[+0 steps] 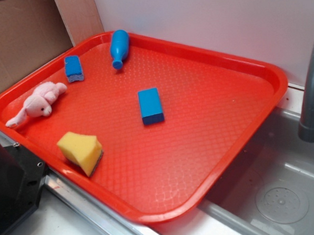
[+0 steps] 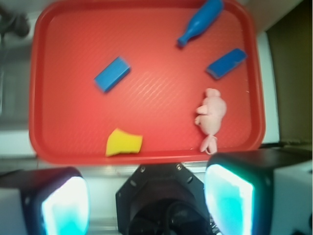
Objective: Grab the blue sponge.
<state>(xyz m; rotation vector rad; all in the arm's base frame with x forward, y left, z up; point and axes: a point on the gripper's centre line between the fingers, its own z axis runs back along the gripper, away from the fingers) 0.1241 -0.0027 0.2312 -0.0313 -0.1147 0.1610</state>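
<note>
Blue sponge (image 2: 226, 63) lies at two o'clock on the red tray (image 2: 146, 156), just past the pink toy (image 2: 211, 113). The gripper (image 2: 146, 200) hangs wide open, holding nothing. A careless reach could take the block (image 2: 112, 74) or bottle (image 2: 200, 21) instead.

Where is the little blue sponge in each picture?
Exterior view: the small blue sponge with rounded corners and a greyish edge lies near the red plastic tray's upper left rim.
Wrist view: it is at the upper right, by the tray's right rim.
Shared landmark: the pink plush toy lies just beside it in both views, with the blue plastic bottle nearby.
</note>
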